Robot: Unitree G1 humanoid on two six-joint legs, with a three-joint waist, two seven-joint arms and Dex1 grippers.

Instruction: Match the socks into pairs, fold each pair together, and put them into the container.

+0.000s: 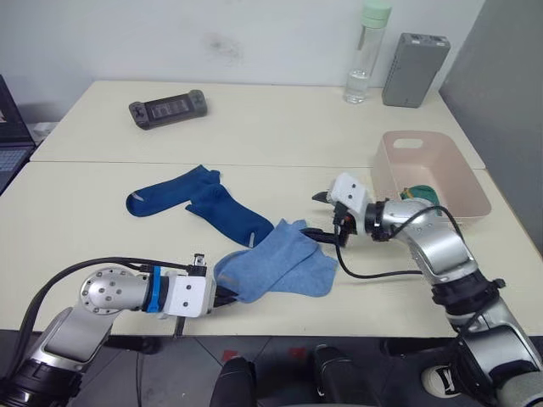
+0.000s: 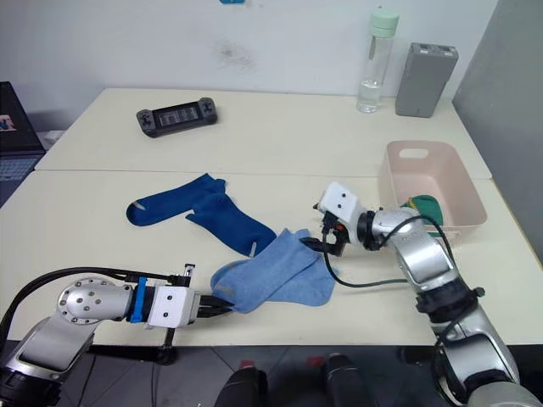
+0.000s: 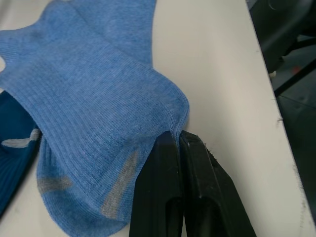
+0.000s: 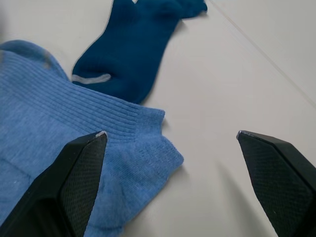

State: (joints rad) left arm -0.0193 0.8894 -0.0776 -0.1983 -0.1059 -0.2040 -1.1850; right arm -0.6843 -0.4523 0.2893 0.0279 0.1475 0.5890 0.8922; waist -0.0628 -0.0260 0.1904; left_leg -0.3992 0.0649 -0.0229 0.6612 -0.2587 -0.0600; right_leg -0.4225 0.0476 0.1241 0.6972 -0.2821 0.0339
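Two light blue ribbed fabric ankle socks, stacked at the near tabletop edge: soft, limp, light; left claw pinched onto the toe-end hem, right claw wide open, empty, over the cuffs. Two dark navy fabric socks lie beyond; green sock sits in the far pale pink rectangular plastic bin.

Light blue socks (grey toes); navy socks.

Two navy socks lay at centre frame, two light blue socks below them, one pink bin at right, one bottle and one grey box upper right, one controller upper left.
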